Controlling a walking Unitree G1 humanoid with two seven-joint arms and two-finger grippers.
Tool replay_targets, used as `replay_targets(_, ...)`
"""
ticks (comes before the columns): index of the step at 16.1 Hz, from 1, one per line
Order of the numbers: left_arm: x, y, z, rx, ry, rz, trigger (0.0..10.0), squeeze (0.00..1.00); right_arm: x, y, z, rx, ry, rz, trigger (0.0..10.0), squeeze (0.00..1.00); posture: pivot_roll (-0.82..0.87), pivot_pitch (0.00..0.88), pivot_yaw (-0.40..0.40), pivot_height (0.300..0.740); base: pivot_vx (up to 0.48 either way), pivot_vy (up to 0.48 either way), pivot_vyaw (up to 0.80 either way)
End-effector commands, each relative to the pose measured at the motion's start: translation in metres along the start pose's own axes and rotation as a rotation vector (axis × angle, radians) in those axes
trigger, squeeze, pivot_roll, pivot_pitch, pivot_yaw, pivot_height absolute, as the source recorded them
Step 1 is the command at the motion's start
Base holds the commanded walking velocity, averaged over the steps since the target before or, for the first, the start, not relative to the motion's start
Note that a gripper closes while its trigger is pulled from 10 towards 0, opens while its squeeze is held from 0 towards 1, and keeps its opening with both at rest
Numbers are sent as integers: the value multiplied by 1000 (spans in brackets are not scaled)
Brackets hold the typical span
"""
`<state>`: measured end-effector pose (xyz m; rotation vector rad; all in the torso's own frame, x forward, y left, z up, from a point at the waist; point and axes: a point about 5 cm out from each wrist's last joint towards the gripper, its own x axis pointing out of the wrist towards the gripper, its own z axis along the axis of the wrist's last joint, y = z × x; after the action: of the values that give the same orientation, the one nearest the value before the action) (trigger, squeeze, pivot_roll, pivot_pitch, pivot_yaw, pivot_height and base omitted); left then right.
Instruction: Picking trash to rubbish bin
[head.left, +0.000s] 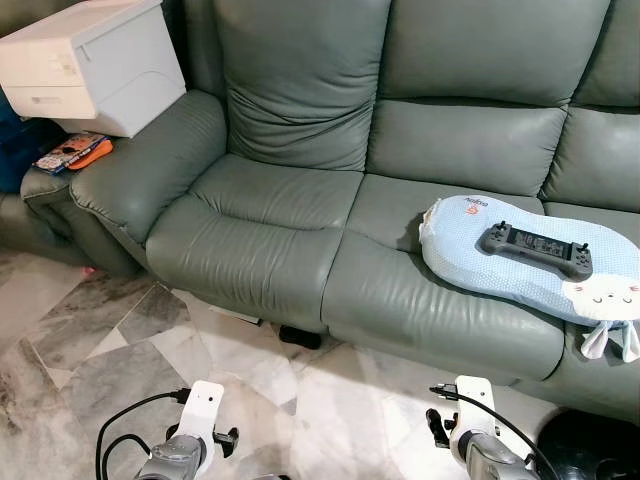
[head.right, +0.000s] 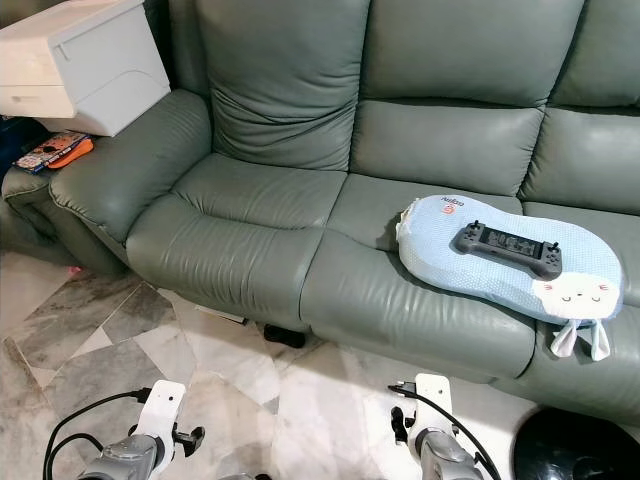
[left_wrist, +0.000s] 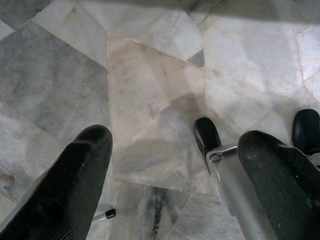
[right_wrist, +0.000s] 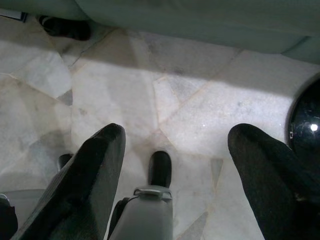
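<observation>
- Clearly nothing is picked up yet: the left gripper (left_wrist: 170, 175) and right gripper (right_wrist: 175, 170) hang low over the floor (head.left: 90, 350), fingers spread, empty
- No trash is identifiable; the black bin (head.right: 575, 445) sits beside the sofa (head.left: 300, 180)

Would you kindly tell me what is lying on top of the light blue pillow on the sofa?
A black game controller lies across the light blue pillow on the grey-green leather sofa. What the controller covers cannot be seen.
</observation>
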<state>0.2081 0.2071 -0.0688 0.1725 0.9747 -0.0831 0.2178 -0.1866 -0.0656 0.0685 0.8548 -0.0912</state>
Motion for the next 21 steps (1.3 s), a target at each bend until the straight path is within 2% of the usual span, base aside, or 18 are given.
replay_targets(1, 1, -45, 115, -150, -256, 34, 10000, 0, 5, 87, 84, -121, -122, 153, 10000, 0, -24, 0, -69, 740, 0, 0, 0)
replay_targets(11, 1, -46, 116, -141, -260, 26, 10000, 0, 5, 87, 84, -122, -120, 150, 10000, 0, -19, 0, -71, 740, 0, 0, 0)
replay_targets(12, 3, -43, 109, -113, -180, 24, 10000, 0, 6, 83, 91, -112, -128, 141, 10000, 0, -29, 0, -61, 740, 0, 0, 0)
replay_targets(13, 3, -43, 107, -114, -169, 25, 10000, 0, 6, 82, 91, -110, -126, 139, 10000, 0, -29, 0, -61, 740, 0, 0, 0)
replay_targets(21, 4, -46, 106, -137, -149, 29, 10000, 0, 6, 81, 90, -112, -110, 130, 10000, 0, -33, 0, -65, 740, 0, 0, 0)
